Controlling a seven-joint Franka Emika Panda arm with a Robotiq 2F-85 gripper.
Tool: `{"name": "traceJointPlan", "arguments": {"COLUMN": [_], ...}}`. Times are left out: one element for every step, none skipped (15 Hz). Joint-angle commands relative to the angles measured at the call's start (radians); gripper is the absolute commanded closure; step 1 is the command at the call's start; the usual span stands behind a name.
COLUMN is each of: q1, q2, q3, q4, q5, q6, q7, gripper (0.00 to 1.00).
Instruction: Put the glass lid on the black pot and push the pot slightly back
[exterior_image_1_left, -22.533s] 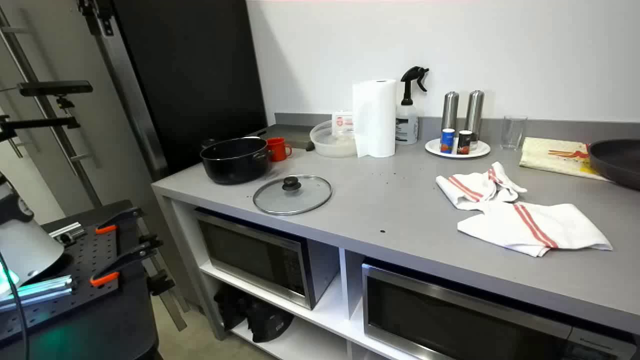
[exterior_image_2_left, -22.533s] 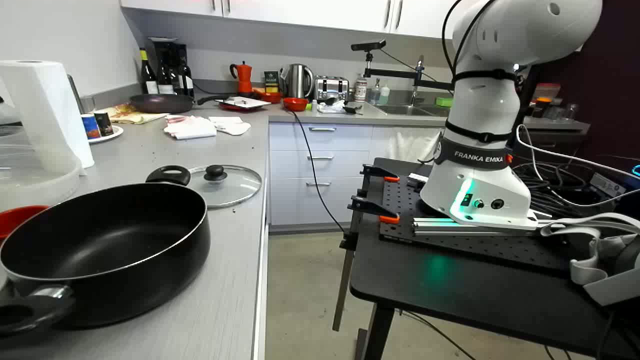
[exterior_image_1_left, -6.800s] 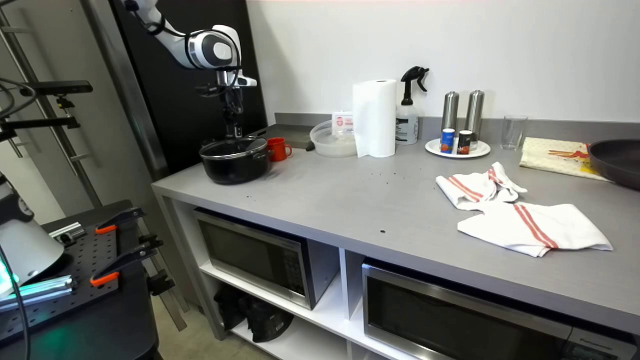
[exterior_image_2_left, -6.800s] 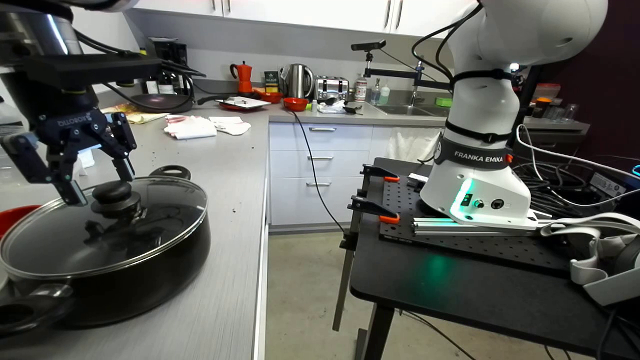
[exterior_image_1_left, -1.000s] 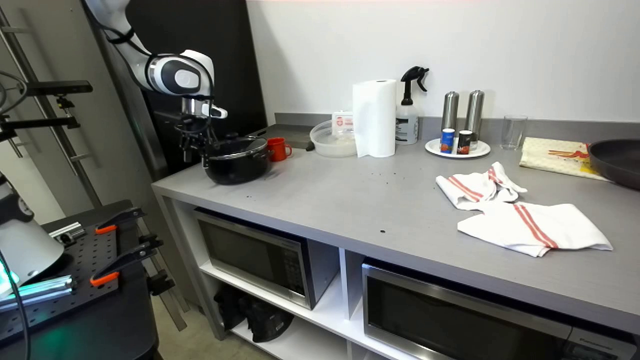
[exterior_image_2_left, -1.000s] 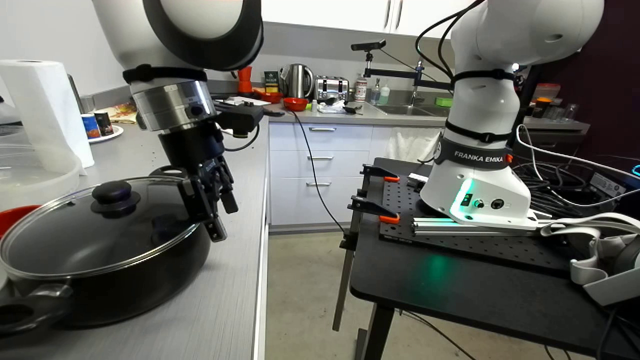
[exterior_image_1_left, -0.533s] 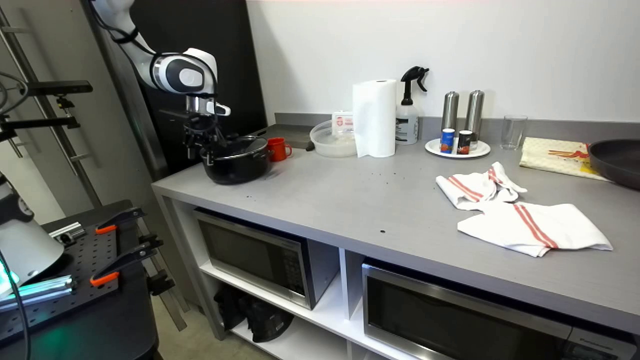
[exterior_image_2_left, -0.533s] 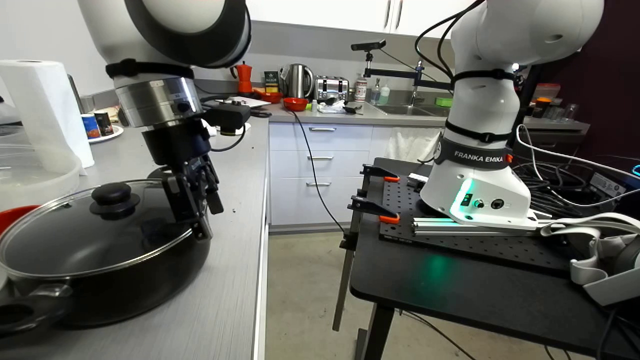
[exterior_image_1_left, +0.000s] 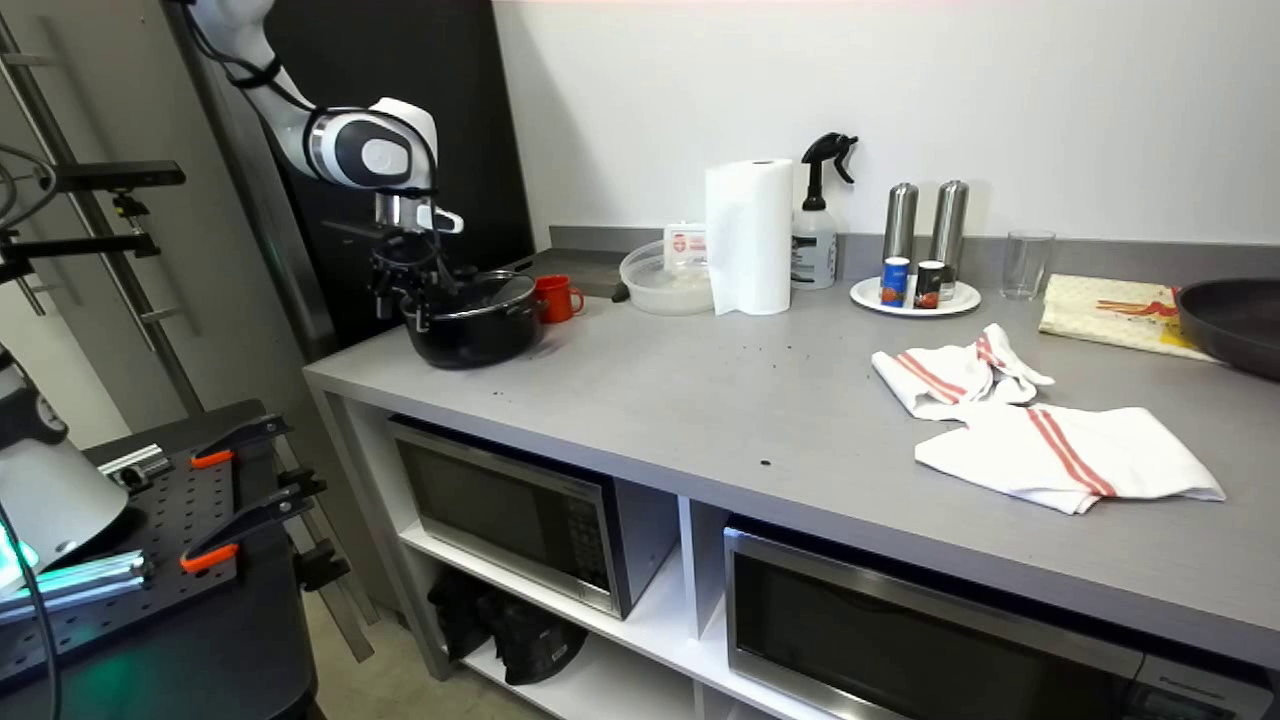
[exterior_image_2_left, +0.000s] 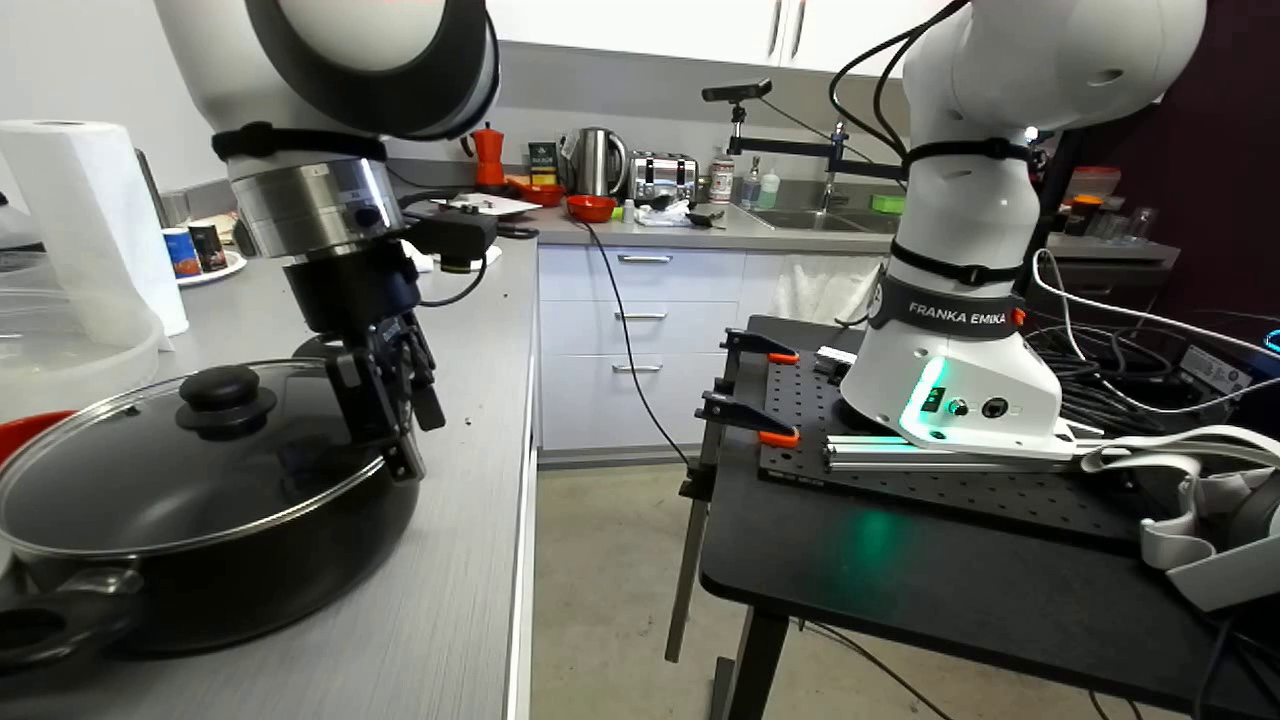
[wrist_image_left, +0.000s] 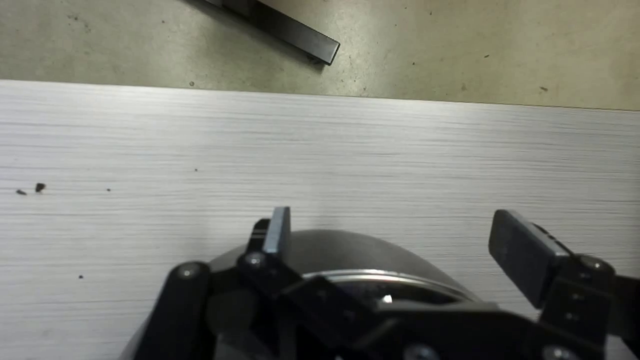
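The glass lid (exterior_image_2_left: 150, 470) lies flat on the black pot (exterior_image_2_left: 250, 590), dark knob up; both also show in an exterior view (exterior_image_1_left: 470, 345). The pot stands near the counter's end. My gripper (exterior_image_2_left: 418, 440) points down at the pot's side facing the counter's front edge, also in an exterior view (exterior_image_1_left: 400, 312). Its fingers are apart with nothing between them. One finger overlaps the lid's rim and pot wall and appears to touch them. In the wrist view, the open gripper (wrist_image_left: 390, 225) covers most of the lid and pot; the pot's curved wall (wrist_image_left: 345, 247) shows between the fingers.
A red mug (exterior_image_1_left: 556, 298) stands right behind the pot. A clear plastic tub (exterior_image_1_left: 665, 290), paper towel roll (exterior_image_1_left: 750, 240) and spray bottle (exterior_image_1_left: 815, 245) stand along the wall. The counter's front edge (wrist_image_left: 320, 95) is close to the gripper. A dark fridge (exterior_image_1_left: 400, 120) borders the counter's end.
The lid went from the counter onto the pot. My gripper left the knob for the pot's front side. In the last second it moved toward the wall, and pot and lid shifted slightly that way.
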Motion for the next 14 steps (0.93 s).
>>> {"name": "traceJointPlan", "arguments": {"q1": [-0.01,-0.006,-0.002,0.0,0.003,0.005,0.004,0.006,0.01,0.014,0.02,0.025,0.028,0.033], "q2": [0.012,0.01,0.007,0.005,0.0,-0.002,-0.004,-0.007,-0.011,-0.015,-0.023,-0.03,-0.038,-0.049], "q3": [0.01,0.006,0.002,0.001,-0.002,-0.004,-0.004,-0.007,-0.01,-0.014,-0.018,-0.022,-0.023,-0.024], "q4": [0.023,0.021,0.018,0.016,0.012,0.011,0.01,0.009,0.007,0.005,-0.001,-0.005,-0.008,-0.013], "q5": [0.001,-0.005,-0.008,-0.01,-0.013,-0.016,-0.014,-0.015,-0.017,-0.021,-0.027,-0.031,-0.033,-0.037], "q6": [-0.005,-0.004,-0.008,-0.011,-0.011,-0.013,-0.02,-0.023,-0.031,-0.037,-0.044,-0.046,-0.052,-0.054], "q7": [-0.014,-0.004,0.009,0.013,0.024,0.029,0.034,0.046,0.061,0.077,0.098,0.117,0.135,0.153], "gripper": [0.0,0.0,0.0,0.0,0.0,0.0,0.0,0.0,0.0,0.0,0.0,0.0,0.0,0.0]}}
